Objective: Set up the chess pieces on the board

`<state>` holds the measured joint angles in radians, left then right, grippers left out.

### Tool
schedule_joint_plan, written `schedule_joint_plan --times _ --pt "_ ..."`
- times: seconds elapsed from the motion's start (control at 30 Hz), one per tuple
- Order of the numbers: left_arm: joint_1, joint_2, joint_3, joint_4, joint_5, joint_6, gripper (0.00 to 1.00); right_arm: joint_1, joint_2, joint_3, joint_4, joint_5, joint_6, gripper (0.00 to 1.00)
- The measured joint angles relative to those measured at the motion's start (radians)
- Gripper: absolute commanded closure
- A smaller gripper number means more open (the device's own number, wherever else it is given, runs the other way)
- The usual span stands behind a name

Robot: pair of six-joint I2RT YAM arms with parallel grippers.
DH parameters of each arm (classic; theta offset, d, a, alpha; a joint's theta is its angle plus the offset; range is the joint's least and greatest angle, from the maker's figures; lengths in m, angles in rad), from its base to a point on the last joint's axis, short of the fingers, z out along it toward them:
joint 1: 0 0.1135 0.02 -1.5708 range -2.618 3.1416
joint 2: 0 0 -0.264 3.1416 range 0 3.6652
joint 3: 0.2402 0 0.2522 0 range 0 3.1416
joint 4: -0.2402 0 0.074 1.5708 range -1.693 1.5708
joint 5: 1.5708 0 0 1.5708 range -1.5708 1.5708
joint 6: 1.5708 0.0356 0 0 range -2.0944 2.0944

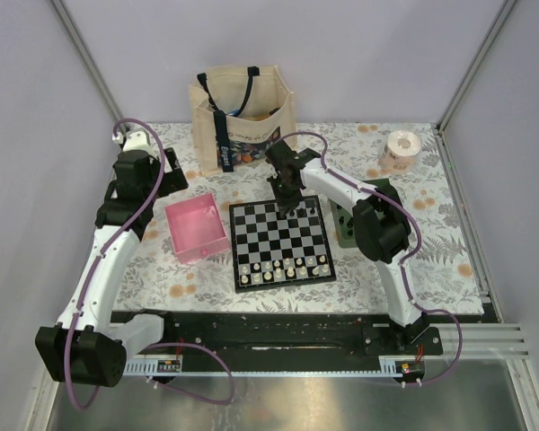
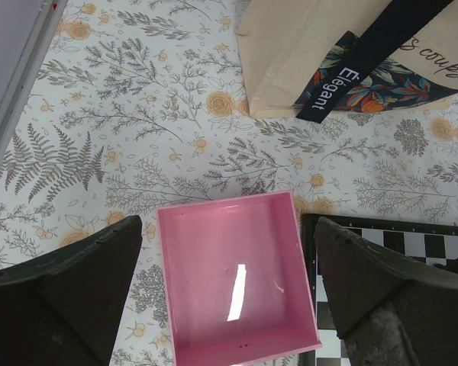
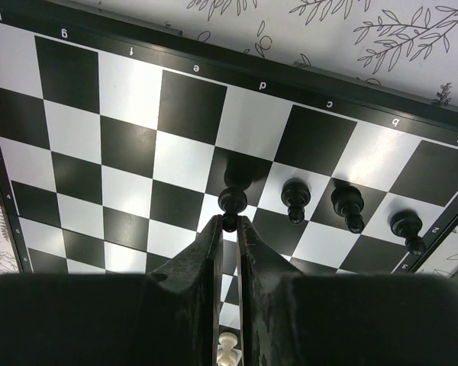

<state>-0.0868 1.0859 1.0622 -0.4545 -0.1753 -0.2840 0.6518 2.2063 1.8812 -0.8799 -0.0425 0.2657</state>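
The chequered board (image 1: 278,241) lies mid-table and fills the right wrist view (image 3: 130,114). My right gripper (image 3: 229,223) is shut on the head of a black pawn (image 3: 232,203), held upright just above the board's far rows. Three more black pieces (image 3: 346,207) stand to its right along the second row. White pieces (image 1: 283,268) line the near rows. My left gripper (image 2: 229,290) is open and empty above the pink tray (image 2: 237,278), left of the board.
A cloth tote bag (image 1: 242,121) stands behind the board. A green tray (image 1: 346,224) lies under my right arm, right of the board. A tape roll (image 1: 400,148) sits at the back right. Floral tablecloth all round.
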Motion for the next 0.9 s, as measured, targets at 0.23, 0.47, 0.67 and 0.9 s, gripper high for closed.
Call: schedule_joint_plan --times 0.23,0.47,0.67,0.9 --pt "0.000 0.000 0.000 0.000 0.000 0.000 0.01 0.000 0.019 0.022 0.000 0.016 -0.003 0.99" --pt "0.000 0.000 0.000 0.000 0.000 0.000 0.01 0.000 0.049 0.047 -0.002 0.025 -0.010 0.84" --pt "0.000 0.000 0.000 0.000 0.000 0.000 0.01 0.000 0.051 0.050 -0.004 0.024 -0.016 0.65" --pt "0.000 0.000 0.000 0.000 0.000 0.000 0.01 0.000 0.051 0.078 -0.029 0.023 -0.027 0.55"
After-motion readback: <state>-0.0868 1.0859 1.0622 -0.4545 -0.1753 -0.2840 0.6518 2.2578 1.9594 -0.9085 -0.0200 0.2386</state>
